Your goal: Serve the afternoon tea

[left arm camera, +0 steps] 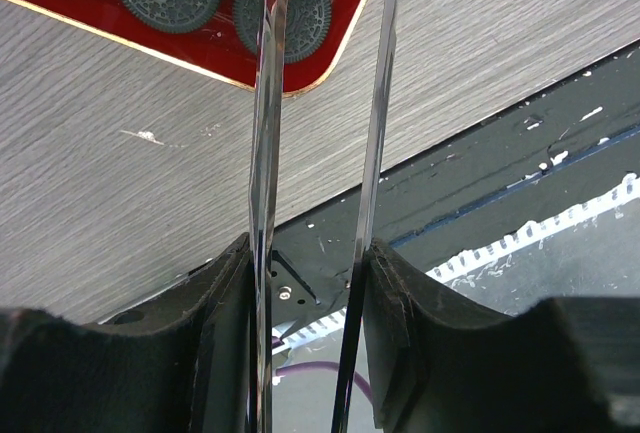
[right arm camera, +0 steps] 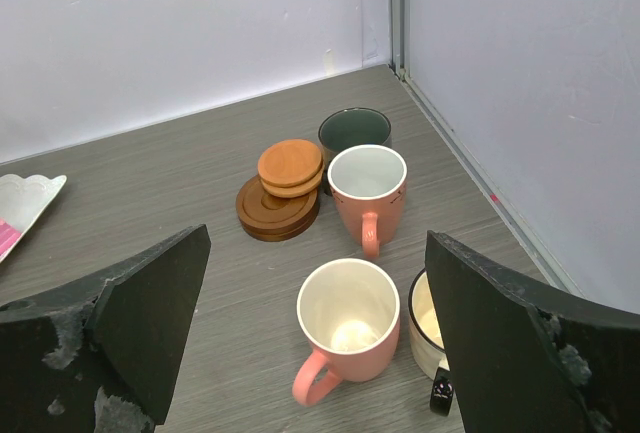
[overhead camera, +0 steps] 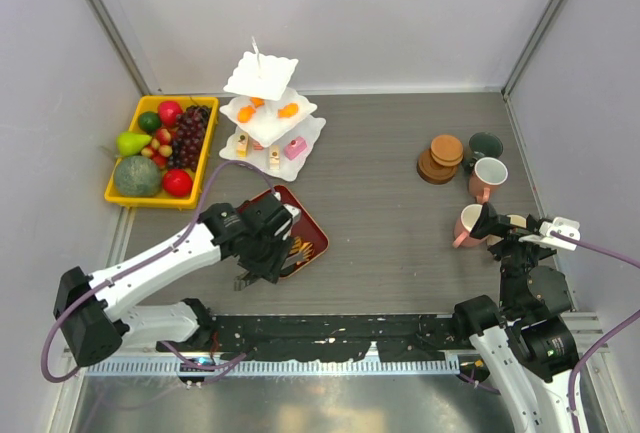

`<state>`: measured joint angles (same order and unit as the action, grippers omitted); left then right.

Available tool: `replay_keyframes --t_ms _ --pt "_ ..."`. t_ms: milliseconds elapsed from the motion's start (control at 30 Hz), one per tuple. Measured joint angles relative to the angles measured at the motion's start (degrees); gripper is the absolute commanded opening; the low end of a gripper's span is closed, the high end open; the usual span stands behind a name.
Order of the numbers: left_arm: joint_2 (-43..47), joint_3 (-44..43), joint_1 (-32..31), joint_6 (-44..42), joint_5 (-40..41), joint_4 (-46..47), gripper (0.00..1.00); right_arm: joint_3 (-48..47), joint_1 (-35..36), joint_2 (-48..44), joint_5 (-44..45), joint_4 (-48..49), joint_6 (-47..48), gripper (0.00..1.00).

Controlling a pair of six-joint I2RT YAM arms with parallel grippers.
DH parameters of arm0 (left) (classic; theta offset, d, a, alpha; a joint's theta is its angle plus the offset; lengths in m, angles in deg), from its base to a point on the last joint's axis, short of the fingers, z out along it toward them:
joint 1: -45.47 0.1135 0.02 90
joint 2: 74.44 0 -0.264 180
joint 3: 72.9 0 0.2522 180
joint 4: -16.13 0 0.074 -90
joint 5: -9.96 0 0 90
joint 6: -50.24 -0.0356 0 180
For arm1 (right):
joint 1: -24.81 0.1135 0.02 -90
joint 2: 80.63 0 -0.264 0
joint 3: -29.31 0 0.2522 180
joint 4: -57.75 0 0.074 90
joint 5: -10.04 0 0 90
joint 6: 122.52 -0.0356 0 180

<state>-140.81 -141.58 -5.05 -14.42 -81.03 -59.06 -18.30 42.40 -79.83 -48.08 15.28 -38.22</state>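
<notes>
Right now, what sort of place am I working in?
Likely a lab test cell, not a café: plain white walls box in the table, and the stand, mugs and fruit tray look like staged props.

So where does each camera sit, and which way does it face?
Top external: above and behind, looking down on the table; left arm and right arm show.
Left wrist: on the left arm, past left gripper and tongs toward the red tray.
Right wrist: past the open right gripper at mugs and coasters, shared with top view.
</notes>
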Motion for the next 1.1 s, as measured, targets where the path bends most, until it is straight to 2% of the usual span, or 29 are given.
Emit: replay_keyframes --t_ms 567,733,967,1100 --pt "-5.09 0.09 0.00 0.00 0.04 0.72 0.48 0.00 0.00 0.00 0.00 0.00 0.00 0.95" --pt "-5.16 0.09 0.00 -0.28 2.75 -0.20 0.38 0.00 0.00 0.00 0.00 0.00 0.00 0.95" --pt "-7.39 -1.42 0.31 -1.84 7.32 -1.60 0.37 0.00 0.00 0.00 0.00 0.00 0.02 0.95" --pt "-10.01 -3.58 2.99 -3.48 8.61 -0.96 0.37 0.00 0.00 0.00 0.02 0.00 0.00 0.95"
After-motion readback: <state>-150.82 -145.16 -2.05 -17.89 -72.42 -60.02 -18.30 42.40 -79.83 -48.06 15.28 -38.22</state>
